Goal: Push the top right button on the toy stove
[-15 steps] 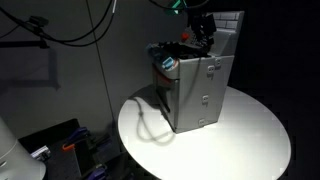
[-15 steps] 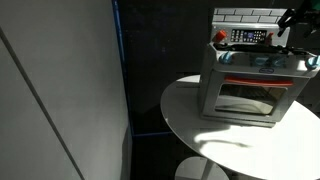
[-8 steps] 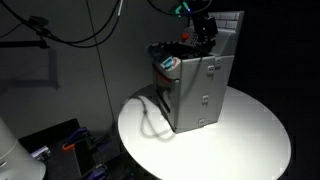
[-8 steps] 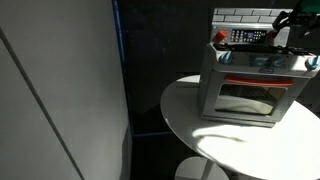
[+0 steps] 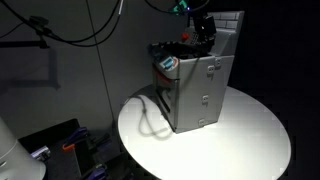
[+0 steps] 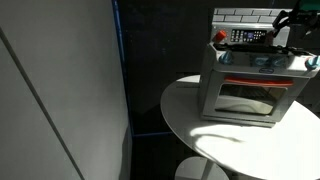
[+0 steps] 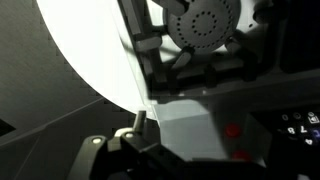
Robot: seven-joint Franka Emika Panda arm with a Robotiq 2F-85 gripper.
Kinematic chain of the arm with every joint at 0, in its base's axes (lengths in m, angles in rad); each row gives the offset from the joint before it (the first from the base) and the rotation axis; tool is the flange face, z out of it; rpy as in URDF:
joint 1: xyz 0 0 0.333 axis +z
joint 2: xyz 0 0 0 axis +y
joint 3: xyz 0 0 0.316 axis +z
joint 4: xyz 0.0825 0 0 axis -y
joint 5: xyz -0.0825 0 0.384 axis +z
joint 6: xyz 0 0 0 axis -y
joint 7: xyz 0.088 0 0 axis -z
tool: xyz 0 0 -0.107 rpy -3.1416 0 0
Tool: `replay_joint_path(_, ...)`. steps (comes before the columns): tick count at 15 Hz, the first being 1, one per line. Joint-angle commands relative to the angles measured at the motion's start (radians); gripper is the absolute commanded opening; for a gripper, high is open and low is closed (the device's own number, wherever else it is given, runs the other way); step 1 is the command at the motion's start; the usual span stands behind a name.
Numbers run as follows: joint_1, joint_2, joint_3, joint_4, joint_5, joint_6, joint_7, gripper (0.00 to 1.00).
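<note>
The toy stove (image 5: 200, 85) is a grey box with a white brick-pattern back panel, standing on a round white table (image 5: 250, 140). It also shows from the front in an exterior view (image 6: 250, 85), with its glass door and handle. My gripper (image 5: 205, 32) hangs over the stove's dark cooktop near the back panel; in an exterior view (image 6: 290, 22) it sits at the top right of the stove. The wrist view shows the grey stove top (image 7: 185, 125) with red buttons (image 7: 232, 130) close below. The fingers are too dark to tell open from shut.
A cable's shadow (image 5: 150, 120) lies looped on the table beside the stove. A pale wall panel (image 6: 60, 90) fills one side. Dark cables hang behind (image 5: 70, 30). The table edge (image 6: 200, 140) drops off near the stove's front.
My gripper has shifted slightly above the cooktop near the back panel. The stove has not moved.
</note>
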Motion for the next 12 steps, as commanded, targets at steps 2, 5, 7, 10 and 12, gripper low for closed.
replay_joint_path(2,0.013,0.021,-0.020,0.044,-0.031,-0.048,0.057,1.00)
replay_joint_path(5,0.012,0.026,-0.021,0.045,-0.033,-0.047,0.061,1.00)
replay_joint_path(7,0.012,0.030,-0.023,0.047,-0.036,-0.047,0.068,1.00)
replay_joint_path(10,0.013,0.035,-0.025,0.048,-0.040,-0.043,0.073,1.00)
replay_joint_path(12,0.013,0.038,-0.025,0.050,-0.041,-0.041,0.076,1.00)
